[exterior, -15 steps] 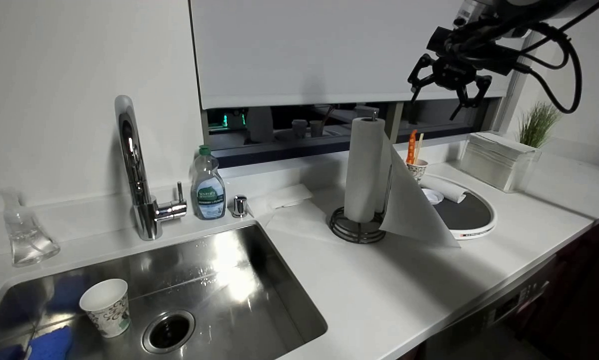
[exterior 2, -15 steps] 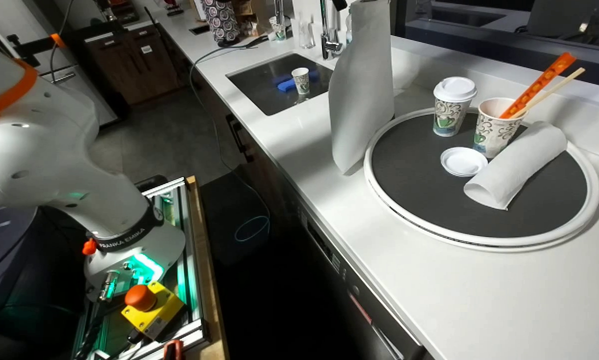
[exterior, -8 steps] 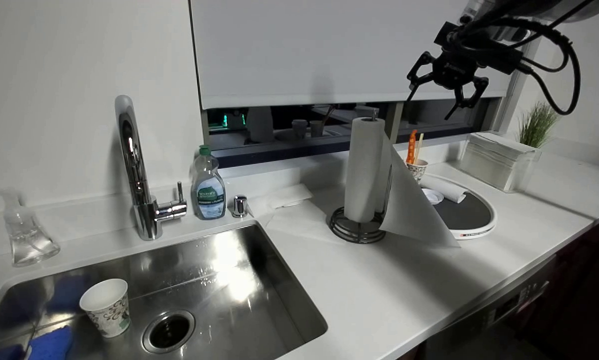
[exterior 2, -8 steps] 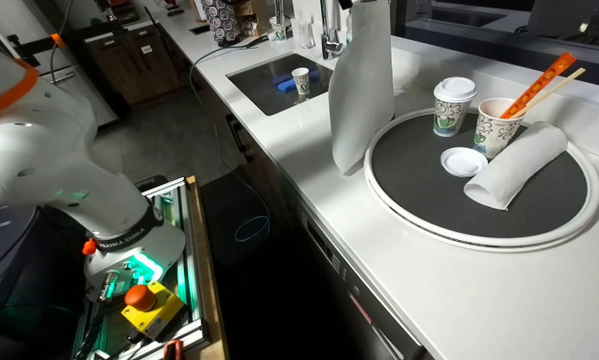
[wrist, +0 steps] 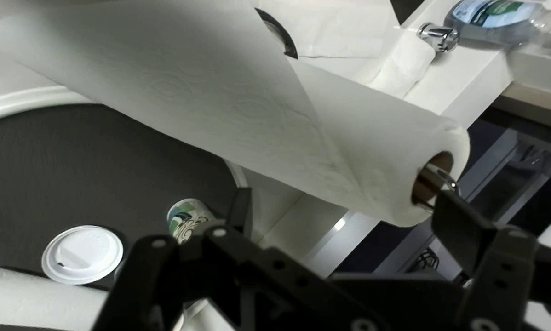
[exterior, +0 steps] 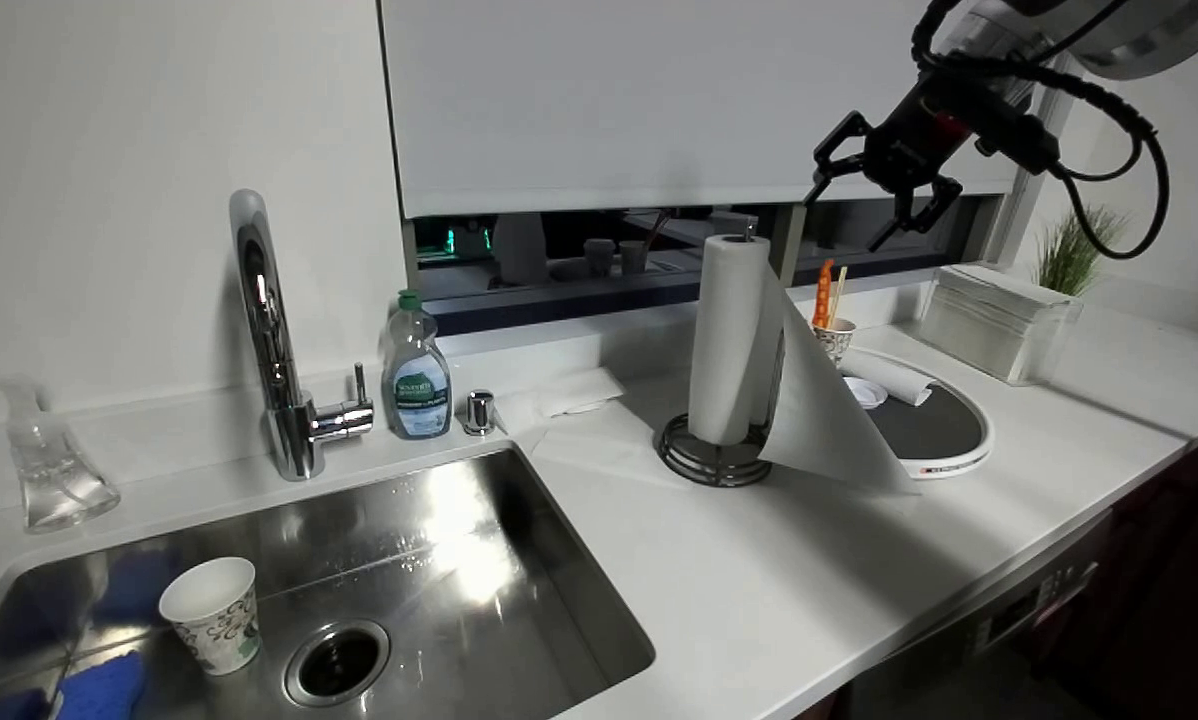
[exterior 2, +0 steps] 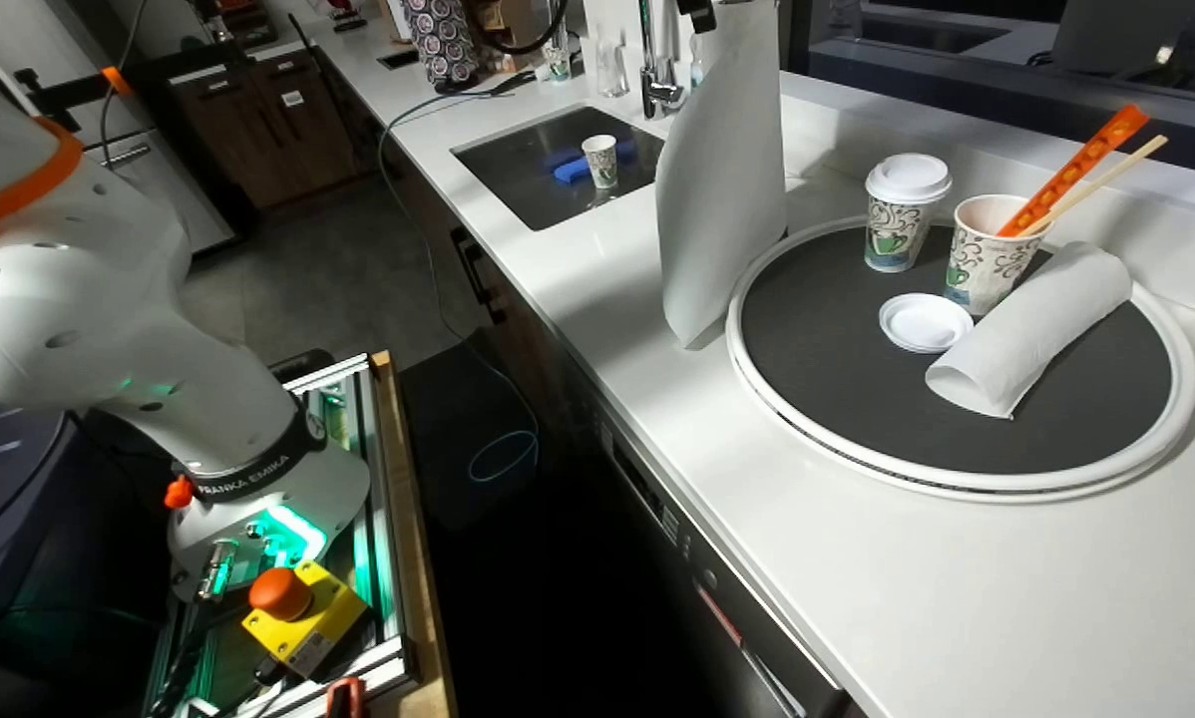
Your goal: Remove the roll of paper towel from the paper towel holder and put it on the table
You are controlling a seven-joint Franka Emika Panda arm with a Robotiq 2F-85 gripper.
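Observation:
The roll of paper towel stands upright on the paper towel holder, with a loose sheet flaring off one side. The roll also shows in the other exterior view and fills the upper middle of the wrist view. The holder's metal rod loop pokes out of the roll's core. My gripper is open and empty, tilted, above the roll's top and off to its side. In the wrist view the gripper's fingers are wide apart, one near the rod's tip. The table is white.
A round dark tray with a white rim holds a lidded cup, a cup with an orange strip and stick, a lid and a paper tube. A sink, faucet and soap bottle lie beyond.
My open gripper has tilted so its fingers point more toward the roll, and has shifted slightly down and toward it. The roll and holder have not moved.

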